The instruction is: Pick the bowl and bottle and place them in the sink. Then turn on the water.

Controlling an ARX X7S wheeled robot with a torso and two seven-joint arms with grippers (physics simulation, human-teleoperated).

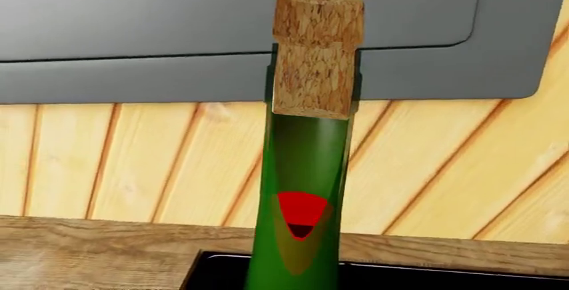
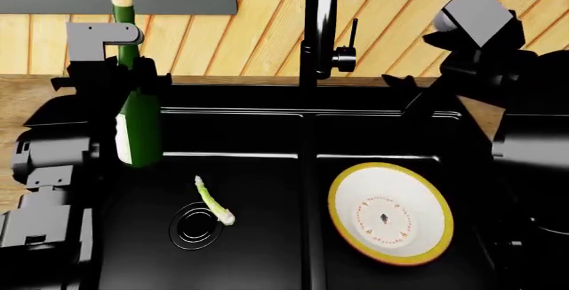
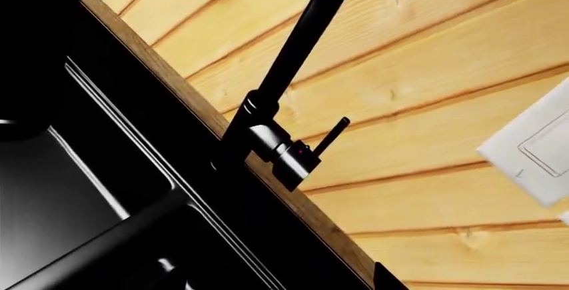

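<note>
On the left of the head view, the left gripper (image 2: 133, 80) pinches the bottle (image 2: 136, 127) around its upper body and holds it upright over the left basin of the sink (image 2: 258, 120); its corked neck stands against the wooden wall panelling. A small green stalk (image 2: 213, 201) lies on the left basin floor, its end beside the ringed drain (image 2: 194, 223). At the centre divider the black faucet (image 2: 318, 30) rises, its side lever (image 3: 329, 137) angled upward. The bowl (image 2: 390, 213) rests tilted in the right basin. The right arm is raised near the wall; whether its claw is spread or pressed together cannot be told.
</note>
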